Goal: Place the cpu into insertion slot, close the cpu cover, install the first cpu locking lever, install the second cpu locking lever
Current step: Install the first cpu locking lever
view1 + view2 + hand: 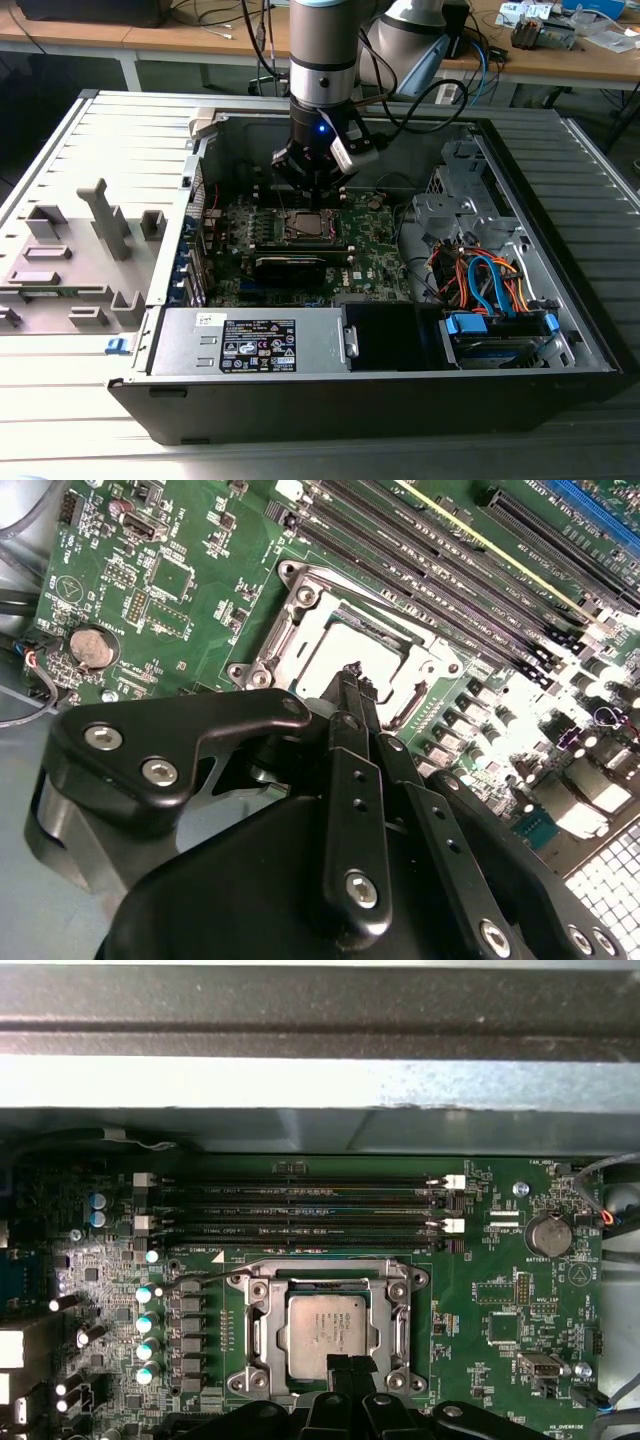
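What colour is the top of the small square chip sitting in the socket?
Silvery-grey metal, the small square chip showing best in the first wrist view.

In the first wrist view the pincer covers the near edge of the cpu and of the insertion slot. In the second wrist view its black body hides the slot's near side, and its lower body is cut off by the picture's edge.

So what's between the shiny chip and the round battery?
In the first wrist view, between the cpu and the round battery lie the silver rim of the insertion slot, then green circuit board with small parts.
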Motion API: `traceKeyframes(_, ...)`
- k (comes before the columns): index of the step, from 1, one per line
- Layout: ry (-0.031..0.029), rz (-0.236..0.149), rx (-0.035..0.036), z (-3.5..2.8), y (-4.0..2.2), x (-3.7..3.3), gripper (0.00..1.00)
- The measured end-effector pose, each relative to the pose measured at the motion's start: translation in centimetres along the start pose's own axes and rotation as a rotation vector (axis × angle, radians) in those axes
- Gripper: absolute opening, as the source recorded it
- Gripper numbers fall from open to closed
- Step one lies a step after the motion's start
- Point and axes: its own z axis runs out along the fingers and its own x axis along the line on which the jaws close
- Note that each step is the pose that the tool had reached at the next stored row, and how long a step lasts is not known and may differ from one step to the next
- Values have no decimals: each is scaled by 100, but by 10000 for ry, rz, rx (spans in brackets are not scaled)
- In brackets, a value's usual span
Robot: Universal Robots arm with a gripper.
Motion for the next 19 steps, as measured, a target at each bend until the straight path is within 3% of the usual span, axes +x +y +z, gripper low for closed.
traceKeyframes(19,-11,-200,-4,0,0,0,11)
